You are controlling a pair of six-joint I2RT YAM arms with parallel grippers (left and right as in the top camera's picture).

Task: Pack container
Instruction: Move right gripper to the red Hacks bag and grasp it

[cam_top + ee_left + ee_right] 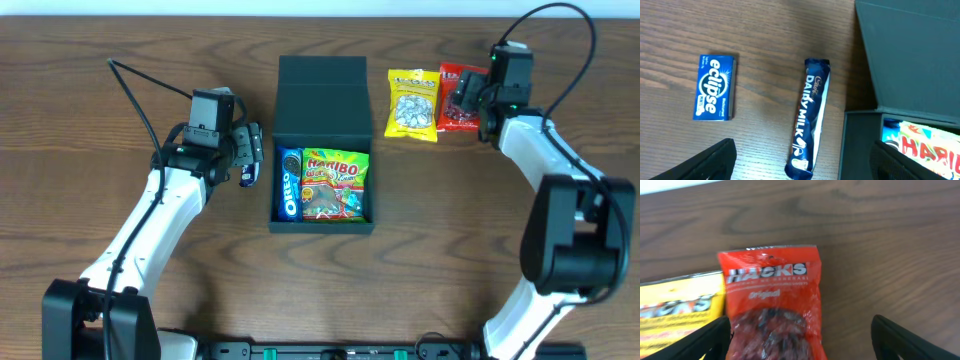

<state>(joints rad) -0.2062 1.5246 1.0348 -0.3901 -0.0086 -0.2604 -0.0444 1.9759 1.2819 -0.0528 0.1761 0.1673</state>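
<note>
The dark teal container (279, 215) sits mid-table with its flap lid (322, 95) open to the back. It holds an Oreo pack (290, 183) and a Haribo bag (335, 183). My left gripper (250, 160) is open just left of the container, above a blue Dairy Milk bar (810, 117) that lies on the table between its fingers (802, 160). My right gripper (468, 100) is open over a red Hacks bag (772, 305); its fingers (800, 340) straddle the bag's lower part.
A blue Eclipse mint box (715, 87) lies left of the Dairy Milk bar. A yellow snack bag (413, 103) lies beside the red bag, between it and the lid. The container's left wall (857, 145) is next to my left gripper's right finger.
</note>
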